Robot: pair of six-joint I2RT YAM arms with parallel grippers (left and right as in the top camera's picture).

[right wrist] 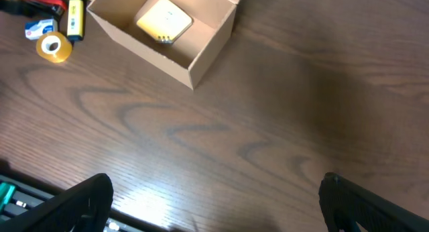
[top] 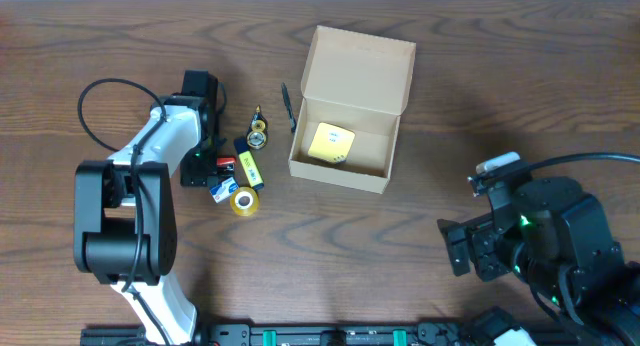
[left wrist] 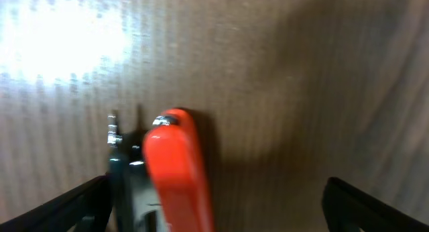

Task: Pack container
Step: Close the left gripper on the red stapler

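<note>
Box (top: 372, 146) of plain tan cardboard, rectangular and matte, is found on the far half of the dark wood-grain table (top: 450, 86), near the middle and well apart from both claws.

Nearest the front edge, the right claw (right wrist: 211, 192) is seen at the right. Its two black fingers are spread wide with only bare tabletop between them, and nothing is held.

The left claw (left wrist: 216, 192) is seen low over the table at the left, its fingers likewise spread wide. Between them, closer to the left finger, a glossy red, round-nosed object (left wrist: 177, 165) with black and metal parts is lying on the wood. It is not gripped.

Just beside that claw a cluster of small items is laid out:
- a roll of yellow tape (top: 242, 201)
- a small blue-and-white piece (top: 221, 191)
- a yellow-and-black marker (top: 250, 167)
- a small brass-coloured metal piece (top: 257, 129), further back

A slim black pen (top: 289, 108) is laid just beside the box's left wall. Inside the box, a pale yellow square pad (top: 330, 143) is seen lying on the floor, towards the left. At the far side, the hinged flap lid (top: 360, 71) is folded open and back, so the inside is left uncovered.
</note>
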